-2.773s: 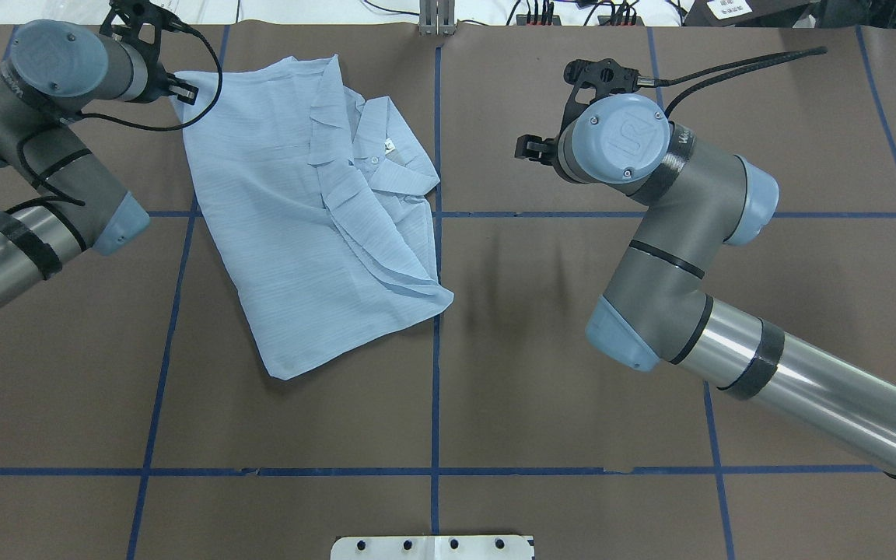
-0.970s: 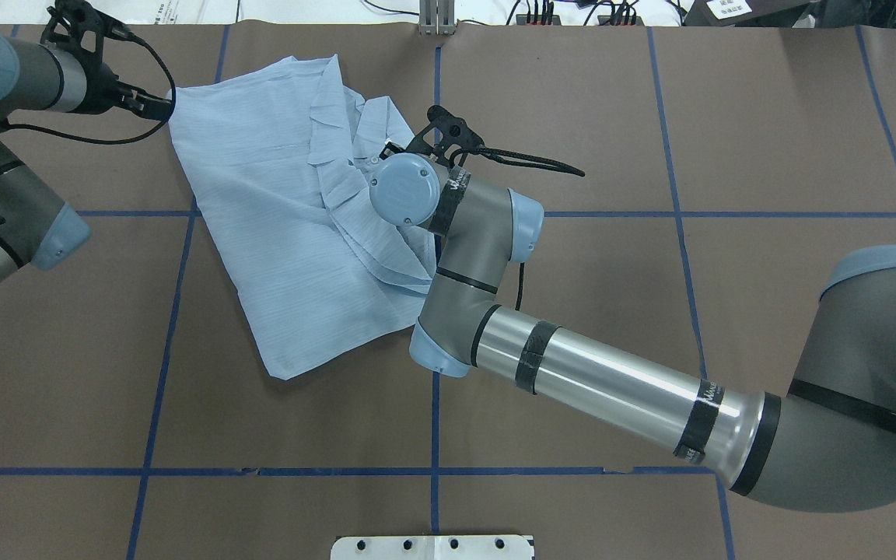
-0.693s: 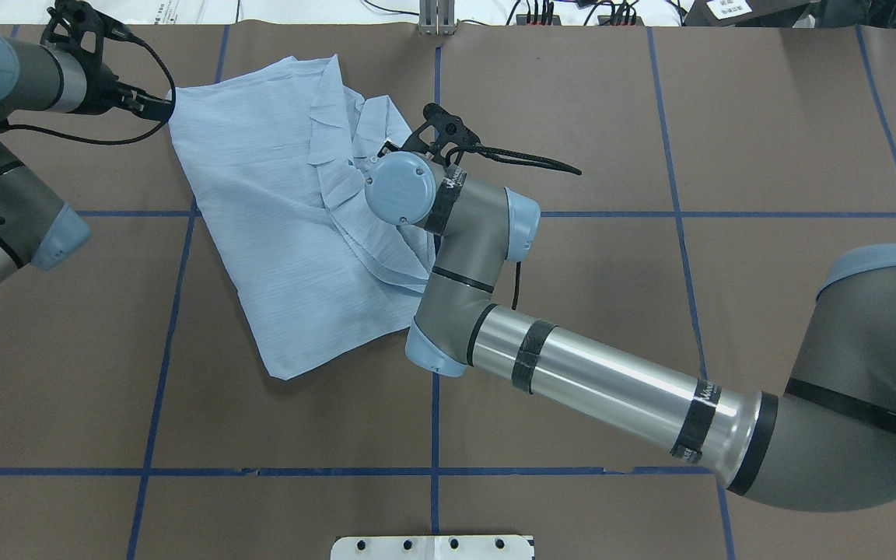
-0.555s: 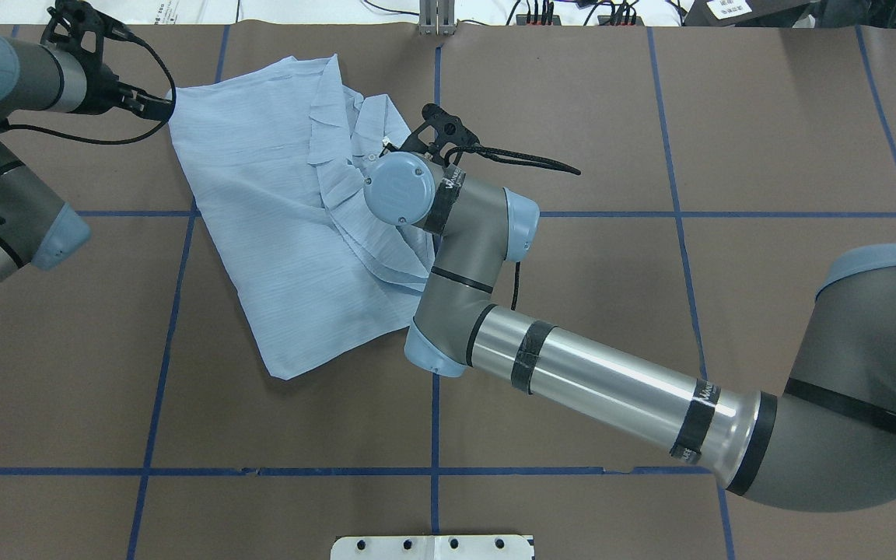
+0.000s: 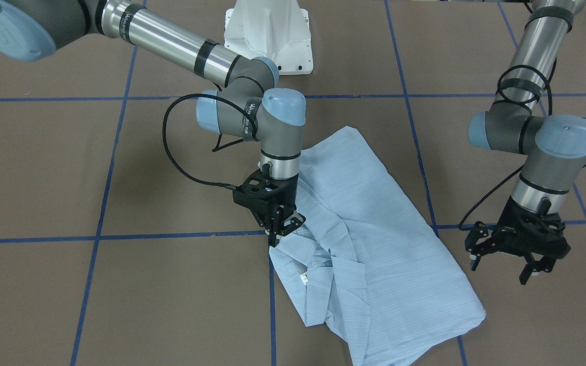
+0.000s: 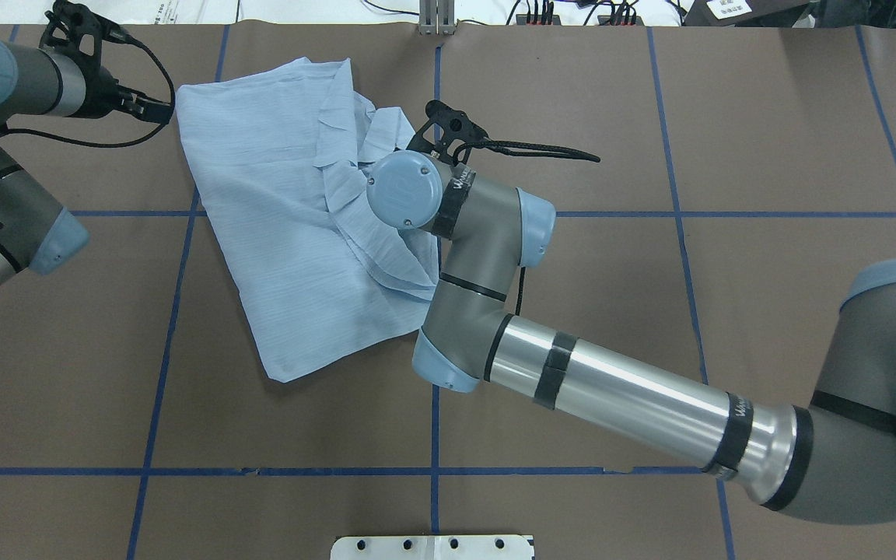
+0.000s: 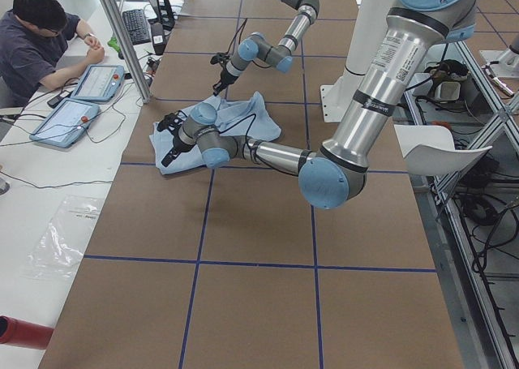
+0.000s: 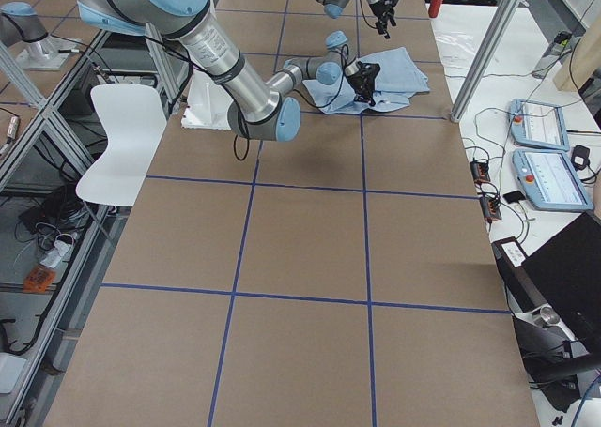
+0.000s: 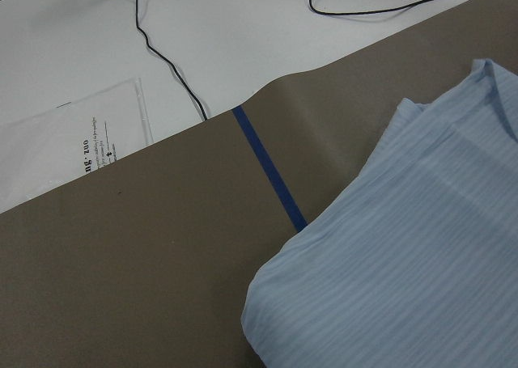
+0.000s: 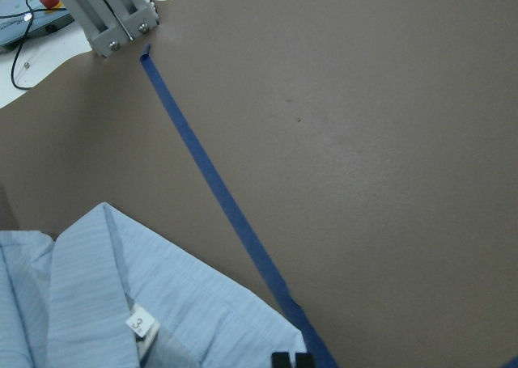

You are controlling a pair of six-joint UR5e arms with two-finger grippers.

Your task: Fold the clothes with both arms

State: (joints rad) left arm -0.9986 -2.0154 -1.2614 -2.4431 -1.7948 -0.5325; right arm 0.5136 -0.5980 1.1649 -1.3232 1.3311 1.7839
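Shirt (image 6: 285, 233): thin, finely ribbed blue cloth

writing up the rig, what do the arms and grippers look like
The right arm and left arm are grey jointed tubes with shiny silver sections, light blue joint caps and black bands, some with white lettering. The right gripper and left gripper are black, perforated, two-fingered, each with a black cable.

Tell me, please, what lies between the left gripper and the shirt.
Only a strip of bare brown table cover separates the left gripper from the shirt, as the overhead view shows.
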